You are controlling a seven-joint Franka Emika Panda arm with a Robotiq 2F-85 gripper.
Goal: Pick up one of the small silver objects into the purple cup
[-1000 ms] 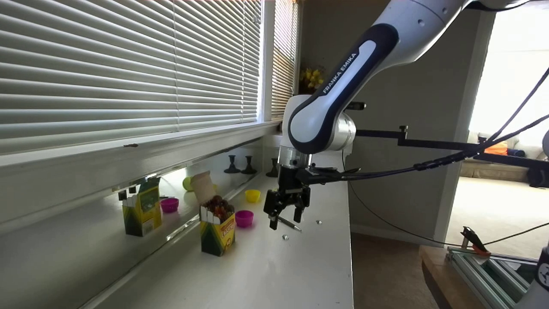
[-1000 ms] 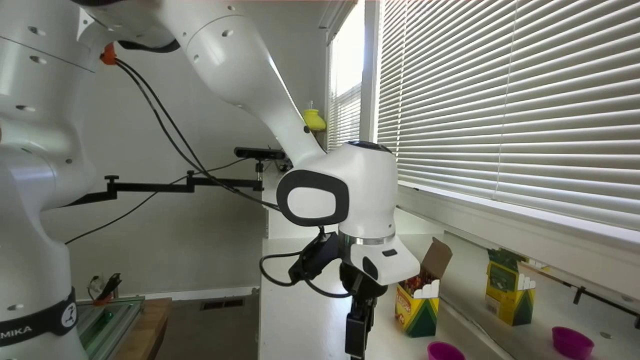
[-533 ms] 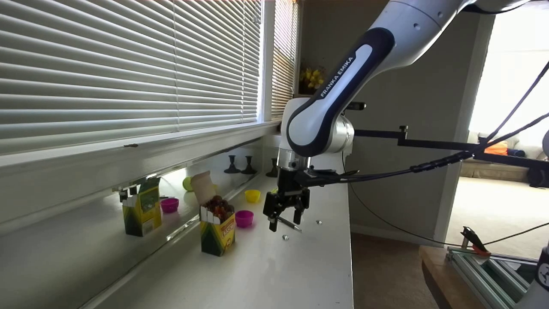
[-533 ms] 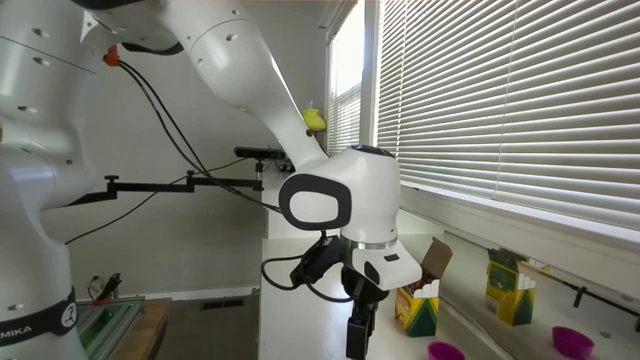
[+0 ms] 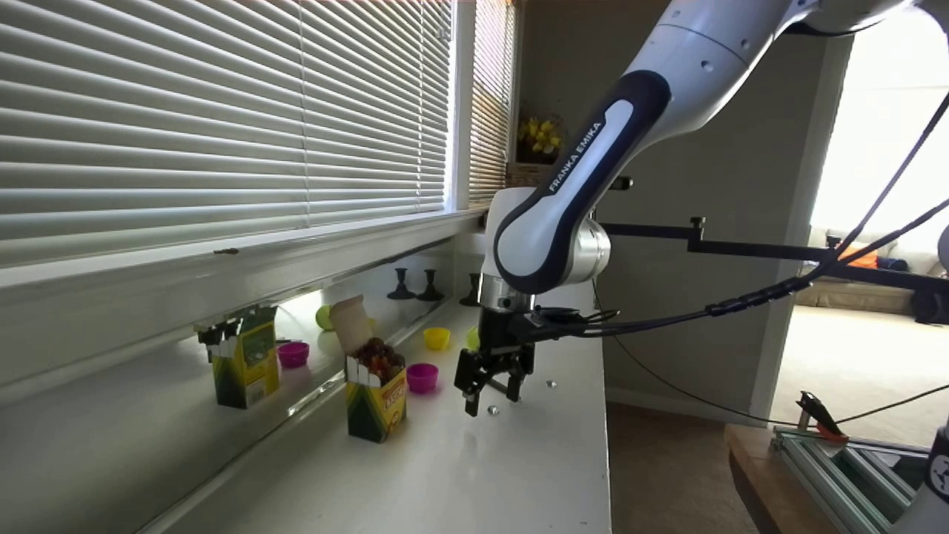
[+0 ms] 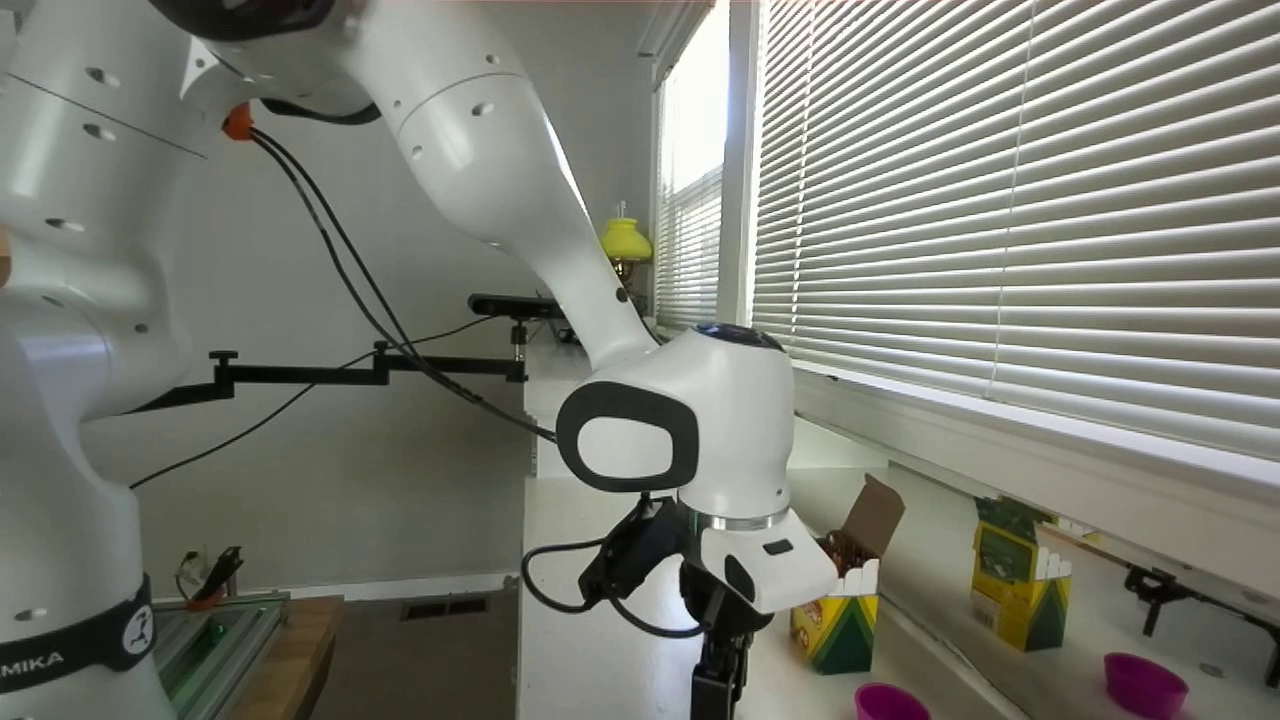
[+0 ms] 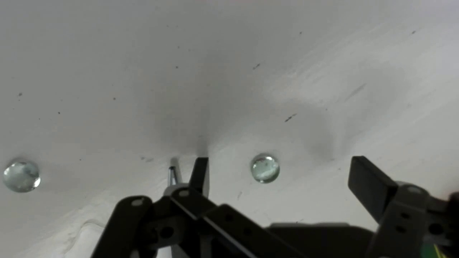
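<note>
Two small round clear-silver glass beads lie on the white counter. The nearer bead (image 5: pixel 493 410) shows below my gripper in an exterior view. In the wrist view this bead (image 7: pixel 265 168) lies between the two fingertips, closer to the left finger and untouched. The second bead (image 5: pixel 551 384) lies farther off to the right; it also shows at the left of the wrist view (image 7: pixel 22 175). My gripper (image 5: pixel 492 403) is open and empty, pointing down a little above the counter; its fingers (image 7: pixel 281 166) are wide apart. The purple cup (image 5: pixel 422 378) stands upright beside the crayon box; it also shows cut off in an exterior view (image 6: pixel 890 702).
An open crayon box (image 5: pixel 377 404) stands left of the gripper. A silver pen (image 7: pixel 173 176) lies just beside the left finger. A yellow cup (image 5: pixel 437 339) and a partly hidden green item (image 5: pixel 473 339) stand farther back. The shiny back panel (image 5: pixel 311 415) mirrors box and cup.
My gripper has moved down toward the counter and the nearer bead, still open. The beads, the cup and the crayon box have not moved.
</note>
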